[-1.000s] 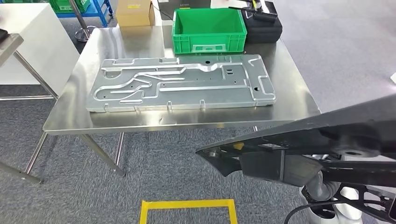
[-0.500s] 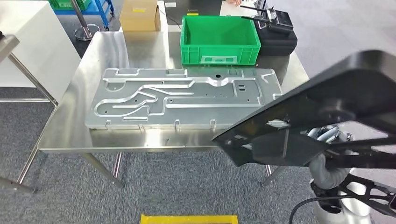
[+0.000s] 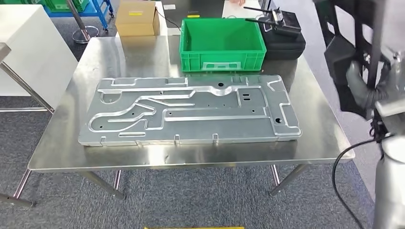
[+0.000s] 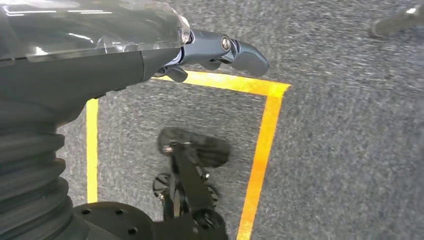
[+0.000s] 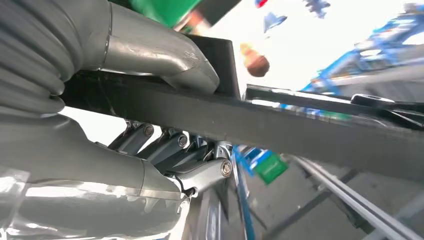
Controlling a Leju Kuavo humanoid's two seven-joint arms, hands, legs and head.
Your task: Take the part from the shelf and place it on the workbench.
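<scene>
At the right edge, close in: right robot hand clamped on the black part — thumb over, fingers under — raised beside the counter, not yet set down. Left robot hand empty, fingers loosely extended, over carpet. Beyond, metal panel, then green bin. Next: lower onto bare steel.

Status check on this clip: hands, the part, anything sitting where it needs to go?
Right hand grips the black part, raised beside the workbench. Left hand holds nothing, over the floor. Large metal plate and green bin occupy the top.
</scene>
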